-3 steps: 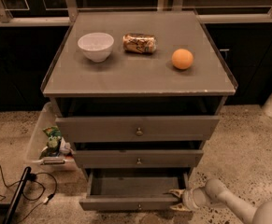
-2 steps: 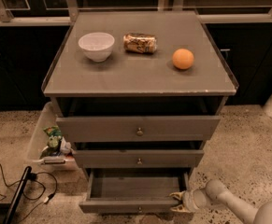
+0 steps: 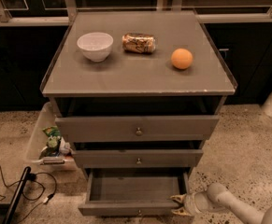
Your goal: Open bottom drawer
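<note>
The grey cabinet has three drawers. The bottom drawer (image 3: 134, 190) is pulled out, its plain grey interior showing; its slim front panel (image 3: 126, 209) sits at the frame's lower edge. The middle drawer (image 3: 138, 158) and the top drawer (image 3: 136, 128), each with a small brass knob, stand a little out. My gripper (image 3: 179, 205) is at the bottom drawer's right front corner, on the end of the pale arm (image 3: 229, 204) coming in from the lower right. Its yellowish fingers (image 3: 177, 199) sit by the drawer's right end.
On the cabinet top (image 3: 140, 73) are a white bowl (image 3: 95, 45), a lying can (image 3: 139, 43) and an orange (image 3: 182, 59). A clear bin (image 3: 46, 141) with packets stands at the left on the floor. Cables (image 3: 14, 190) lie at the lower left.
The bottom drawer has slid a little farther out toward the camera, and my gripper has moved with it toward the lower edge.
</note>
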You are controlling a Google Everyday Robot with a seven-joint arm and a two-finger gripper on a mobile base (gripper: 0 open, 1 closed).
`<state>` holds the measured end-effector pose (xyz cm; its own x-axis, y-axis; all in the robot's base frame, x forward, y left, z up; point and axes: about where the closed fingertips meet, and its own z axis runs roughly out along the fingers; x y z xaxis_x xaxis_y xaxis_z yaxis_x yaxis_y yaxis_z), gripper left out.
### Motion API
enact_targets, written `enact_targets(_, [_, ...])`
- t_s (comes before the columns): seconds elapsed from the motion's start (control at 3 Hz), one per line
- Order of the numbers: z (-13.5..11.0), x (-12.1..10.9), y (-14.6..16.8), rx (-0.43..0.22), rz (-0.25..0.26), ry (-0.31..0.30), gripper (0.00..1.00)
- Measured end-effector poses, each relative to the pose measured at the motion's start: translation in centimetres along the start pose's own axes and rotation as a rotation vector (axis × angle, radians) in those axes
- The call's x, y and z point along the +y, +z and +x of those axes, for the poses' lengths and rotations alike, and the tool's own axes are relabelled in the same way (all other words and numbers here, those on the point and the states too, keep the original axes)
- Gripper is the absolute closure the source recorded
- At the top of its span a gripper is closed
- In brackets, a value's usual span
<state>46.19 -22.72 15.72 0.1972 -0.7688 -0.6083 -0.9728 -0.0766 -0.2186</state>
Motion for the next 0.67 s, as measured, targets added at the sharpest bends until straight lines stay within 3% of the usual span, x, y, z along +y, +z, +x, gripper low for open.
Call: enact_targets(0.67, [0.0, 0.01, 0.0, 0.0, 0.0, 0.0, 0.35])
